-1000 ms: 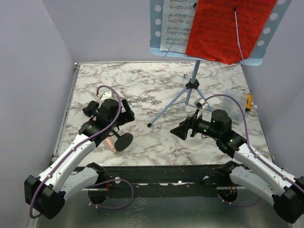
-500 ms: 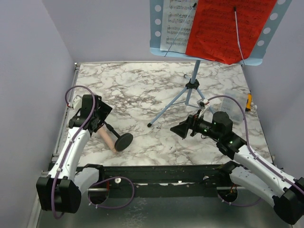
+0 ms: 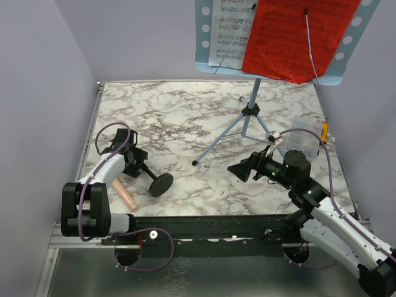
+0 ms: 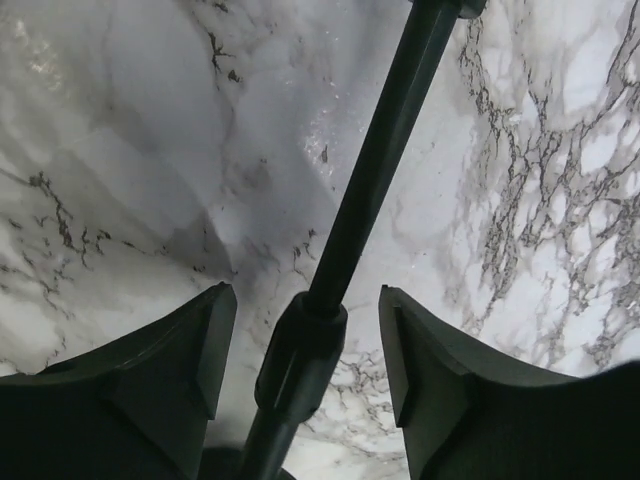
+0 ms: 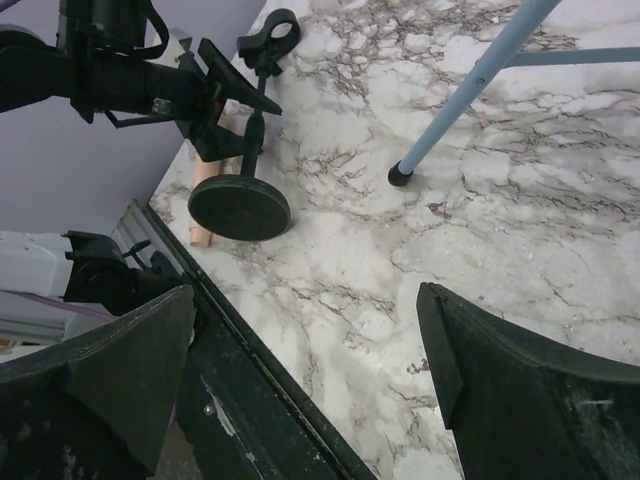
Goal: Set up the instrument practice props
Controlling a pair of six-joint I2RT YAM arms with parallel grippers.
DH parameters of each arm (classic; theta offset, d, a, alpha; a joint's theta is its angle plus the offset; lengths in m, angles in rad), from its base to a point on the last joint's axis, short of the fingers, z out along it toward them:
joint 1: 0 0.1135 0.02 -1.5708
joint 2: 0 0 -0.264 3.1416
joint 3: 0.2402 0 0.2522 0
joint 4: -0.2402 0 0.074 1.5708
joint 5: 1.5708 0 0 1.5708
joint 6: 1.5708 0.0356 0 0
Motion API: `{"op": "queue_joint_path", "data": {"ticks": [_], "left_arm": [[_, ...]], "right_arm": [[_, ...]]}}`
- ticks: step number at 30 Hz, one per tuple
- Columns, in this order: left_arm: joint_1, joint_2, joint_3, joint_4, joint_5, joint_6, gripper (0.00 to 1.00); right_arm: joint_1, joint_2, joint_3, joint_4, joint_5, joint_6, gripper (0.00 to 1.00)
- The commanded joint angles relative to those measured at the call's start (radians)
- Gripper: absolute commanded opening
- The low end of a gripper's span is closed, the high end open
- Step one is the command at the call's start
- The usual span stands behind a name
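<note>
**Microphone stand lies tipped on the table, left end effector astride its rod**

From my remote station: the black microphone stand point(image 3: 150, 176) lies tipped over on the marble table point(image 3: 185, 111), near the front-left corner, its round base point(image 3: 161, 184) up on edge. My left end effector point(image 4: 305, 300) is parted around the stand's rod point(image 4: 375, 180). A finger point(image 4: 170, 385) sits on either side with a gap showing on both, so it grips nothing. The pinkish-beige microphone point(image 3: 124, 193) lies flat on the table just beside the base, out of the stand's clip point(image 5: 276, 27). My right end effector point(image 3: 240, 168) hovers over the front-right of the table, spread wide and holding nothing, pointed toward the fallen stand. At the back right, the light blue music stand point(image 3: 249, 110) is upright on its tripod legs. The white sheet music point(image 3: 226, 31) and the red sheet point(image 3: 291, 37) rest side by side on its perforated tray, the red one overlapping the white one's right edge.
</note>
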Motion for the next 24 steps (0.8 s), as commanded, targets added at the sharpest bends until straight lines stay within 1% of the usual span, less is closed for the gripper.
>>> {"op": "queue_joint_path", "data": {"ticks": [1,4,5,7,10,12,14,16,18,19,21,24], "left_arm": [[0.012,0.019,-0.054,0.207,0.04,-0.012,0.59],[0.012,0.024,-0.058,0.249,0.034,-0.004,0.51],[0.012,0.027,-0.054,0.258,0.033,0.003,0.48],[0.012,0.026,-0.042,0.281,0.028,0.031,0.38],[0.012,0.006,-0.002,0.295,0.027,0.099,0.2],[0.011,-0.029,0.036,0.305,0.033,0.16,0.1],[0.011,-0.075,0.063,0.327,0.03,0.232,0.04],[0.009,-0.132,0.08,0.348,0.015,0.304,0.0],[-0.013,-0.186,0.098,0.367,-0.02,0.389,0.0],[-0.04,-0.21,0.101,0.393,-0.028,0.457,0.0],[-0.113,-0.262,0.076,0.519,-0.038,0.591,0.0],[-0.242,-0.369,-0.03,0.755,-0.034,0.796,0.0]], "right_arm": [[-0.002,-0.037,-0.002,-0.092,0.06,-0.005,1.0],[-0.002,-0.057,-0.006,-0.099,0.073,-0.003,1.0],[-0.002,-0.062,-0.005,-0.106,0.079,0.001,1.0],[-0.002,-0.071,-0.01,-0.107,0.085,0.006,1.0],[-0.002,-0.072,-0.012,-0.112,0.099,0.003,1.0],[-0.002,-0.071,0.002,-0.142,0.115,0.007,1.0],[-0.002,-0.074,-0.002,-0.143,0.123,0.009,1.0],[-0.002,-0.073,-0.009,-0.133,0.133,0.012,1.0],[-0.002,-0.07,-0.009,-0.131,0.134,0.016,1.0],[-0.002,-0.067,-0.01,-0.127,0.13,0.016,1.0],[-0.002,-0.055,-0.02,-0.103,0.128,0.014,1.0],[-0.002,-0.024,-0.016,-0.088,0.114,0.013,1.0]]}}
